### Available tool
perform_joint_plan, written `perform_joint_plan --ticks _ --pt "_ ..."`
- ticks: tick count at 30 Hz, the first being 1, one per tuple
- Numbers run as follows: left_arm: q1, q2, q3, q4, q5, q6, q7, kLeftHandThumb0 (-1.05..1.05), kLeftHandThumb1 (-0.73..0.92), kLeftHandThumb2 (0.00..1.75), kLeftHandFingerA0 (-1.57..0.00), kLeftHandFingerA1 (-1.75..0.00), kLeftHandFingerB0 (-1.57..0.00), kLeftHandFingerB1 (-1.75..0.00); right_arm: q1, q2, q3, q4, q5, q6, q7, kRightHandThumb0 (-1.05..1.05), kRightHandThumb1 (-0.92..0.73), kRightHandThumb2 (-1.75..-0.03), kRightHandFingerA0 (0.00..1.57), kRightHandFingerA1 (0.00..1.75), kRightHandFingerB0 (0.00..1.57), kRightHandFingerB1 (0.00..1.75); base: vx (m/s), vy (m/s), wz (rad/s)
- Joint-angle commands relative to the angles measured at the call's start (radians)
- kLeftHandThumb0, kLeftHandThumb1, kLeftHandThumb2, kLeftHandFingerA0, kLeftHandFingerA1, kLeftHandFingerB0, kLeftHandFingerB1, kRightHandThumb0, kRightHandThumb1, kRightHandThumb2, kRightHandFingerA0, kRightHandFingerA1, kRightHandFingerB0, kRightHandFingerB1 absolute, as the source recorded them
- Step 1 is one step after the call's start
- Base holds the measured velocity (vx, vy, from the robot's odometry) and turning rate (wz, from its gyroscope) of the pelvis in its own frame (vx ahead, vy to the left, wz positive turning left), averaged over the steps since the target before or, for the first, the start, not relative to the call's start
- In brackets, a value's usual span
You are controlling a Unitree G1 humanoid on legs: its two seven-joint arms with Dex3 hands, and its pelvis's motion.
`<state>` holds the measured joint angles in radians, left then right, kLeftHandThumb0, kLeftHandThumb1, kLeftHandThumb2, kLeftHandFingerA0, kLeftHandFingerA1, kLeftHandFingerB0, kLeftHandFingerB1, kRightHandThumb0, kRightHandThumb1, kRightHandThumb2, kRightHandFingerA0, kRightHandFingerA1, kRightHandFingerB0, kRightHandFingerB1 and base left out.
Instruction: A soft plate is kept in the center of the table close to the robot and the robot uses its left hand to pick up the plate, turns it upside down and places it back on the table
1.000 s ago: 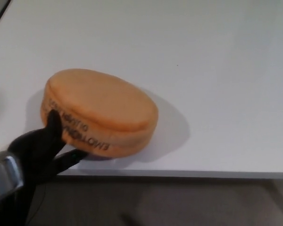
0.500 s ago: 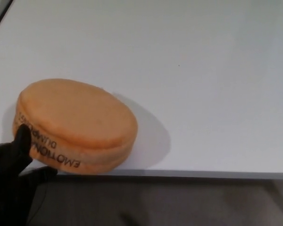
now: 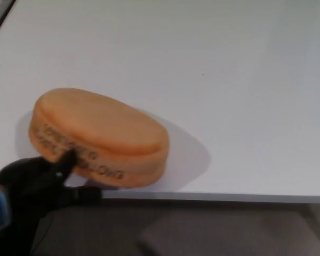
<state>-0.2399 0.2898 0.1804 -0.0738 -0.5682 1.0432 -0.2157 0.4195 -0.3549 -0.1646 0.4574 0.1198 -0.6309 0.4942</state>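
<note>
Down at the lower left, the robot's left hand [image 3: 34, 181] comes in black and blurred, one of its fingers [image 3: 68, 160] pressed against the near side wall of the soft plate [image 3: 98, 136] and another reaching under its near edge; it looks to me to be pinching the rim there, though the blur keeps me from being sure of the grip. The plate is held up above the near edge of the white worktop [image 3: 240, 80], left of middle. It is a thick, round orange puck with a smooth top and dark lettering around its side. I would judge it light and squashy, likely to give under pressure, so the rim is the sensible hold for turning it over. No right hand shows.
</note>
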Motion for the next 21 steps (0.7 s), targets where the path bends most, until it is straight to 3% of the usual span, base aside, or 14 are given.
perform_joint_plan --ticks 1,2,3,12,13,18,21 --pt "-0.089 -0.199 -0.051 0.077 0.223 -0.237 0.316 -0.3 0.53 0.64 -1.02 -1.75 -0.82 -1.53 0.007 -0.008 -0.005 0.009 -0.001 -0.021 -0.006 -0.71 -0.88 -0.66 0.57 0.48 0.37 0.33 0.0 0.0 0.0" --pt "-0.101 -0.22 -0.056 0.093 0.239 -0.25 0.334 -0.27 0.51 0.68 -1.03 -1.75 -0.78 -1.69 0.005 -0.009 -0.004 0.008 0.001 -0.025 -0.001 -0.68 -0.88 -0.67 0.57 0.48 0.37 0.32 0.0 0.0 0.0" --pt "-0.117 -0.247 -0.051 0.11 0.24 -0.254 0.353 -0.24 0.48 0.74 -1.03 -1.75 -0.75 -1.73 0.003 -0.009 -0.002 0.007 0.005 -0.025 0.004 -0.68 -0.88 -0.66 0.56 0.49 0.36 0.32 0.0 0.0 0.0" --pt "-0.169 -0.372 -0.037 0.152 0.251 -0.279 0.395 -0.21 0.5 0.76 -1.03 -1.75 -0.76 -1.74 0.005 -0.005 0.006 -0.009 0.002 -0.018 0.004 -0.72 -0.88 -0.66 0.57 0.49 0.37 0.32 0.0 0.0 0.0" --pt "-0.183 -0.392 -0.038 0.162 0.25 -0.278 0.404 -0.22 0.5 0.75 -1.03 -1.75 -0.75 -1.74 0.005 -0.003 0.005 -0.014 0.008 -0.013 0.006 -0.7 -0.71 -1.06 0.52 0.61 0.31 0.49 0.0 0.0 0.0" --pt "-0.216 -0.457 -0.039 0.188 0.264 -0.306 0.424 -0.22 0.5 0.76 -1.01 -1.75 -0.75 -1.75 0.0 -0.003 0.006 -0.021 0.004 -0.013 0.0 -0.72 -0.72 -1.06 0.52 0.61 0.31 0.49 0.0 0.0 0.0" --pt "-0.222 -0.484 -0.033 0.184 0.264 -0.306 0.433 -0.22 0.54 0.69 -0.96 -1.75 -0.68 -1.74 -0.001 -0.01 0.004 -0.028 0.009 -0.007 0.007 -0.71 -0.71 -1.06 0.51 0.61 0.31 0.49 0.0 0.0 0.0"
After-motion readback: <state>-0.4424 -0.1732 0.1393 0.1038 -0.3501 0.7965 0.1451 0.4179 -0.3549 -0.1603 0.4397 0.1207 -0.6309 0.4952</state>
